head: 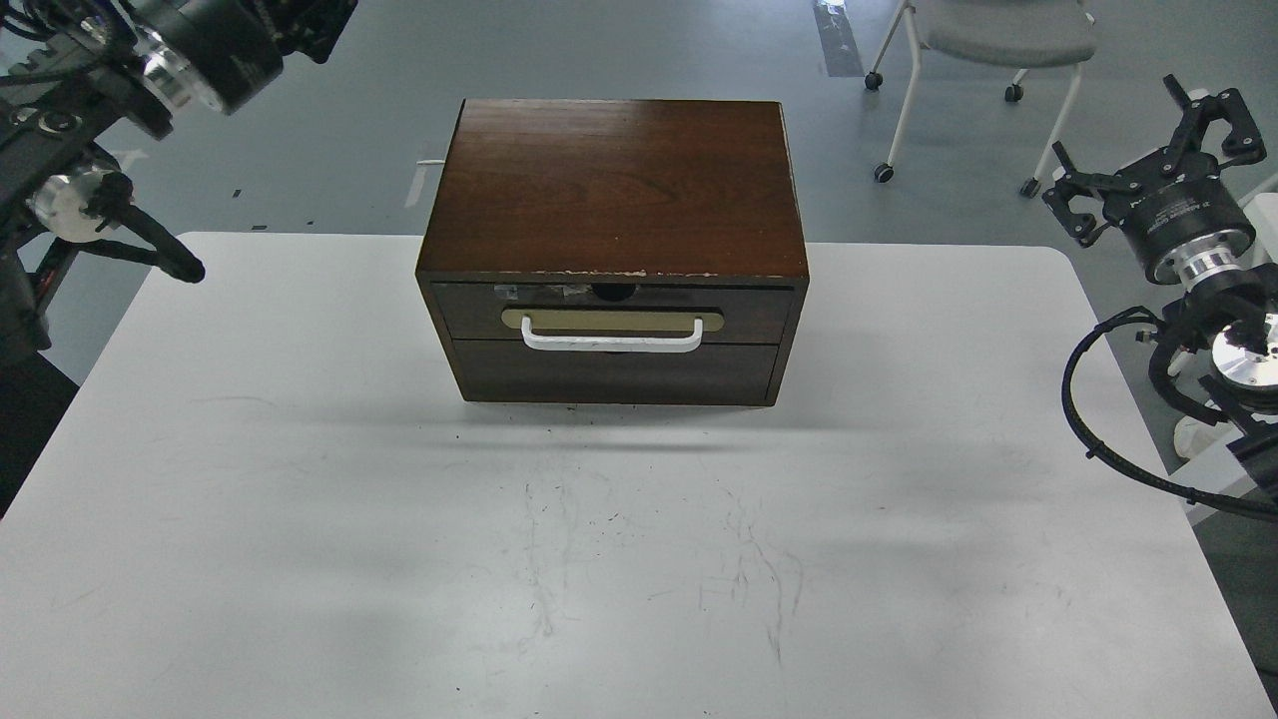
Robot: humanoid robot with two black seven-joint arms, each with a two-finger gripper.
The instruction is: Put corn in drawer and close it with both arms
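Note:
The drawer (609, 314), dark brown with a white bar handle (611, 343) on a tan plate, sits pushed flush into the wooden cabinet (614, 185) at the table's back middle. The corn is out of view. My left arm (150, 60) is raised at the top left corner, far from the cabinet. Only a dark part of its gripper (315, 22) shows at the frame's top edge, so I cannot tell its state. My right gripper (1133, 145) is open and empty, raised off the table's right edge.
The white table (599, 559) has scuff marks in its middle. A plain dark panel (614, 374) lies below the drawer. A wheeled chair (998, 40) stands on the floor behind at the right. Cables hang by my right arm (1098, 419).

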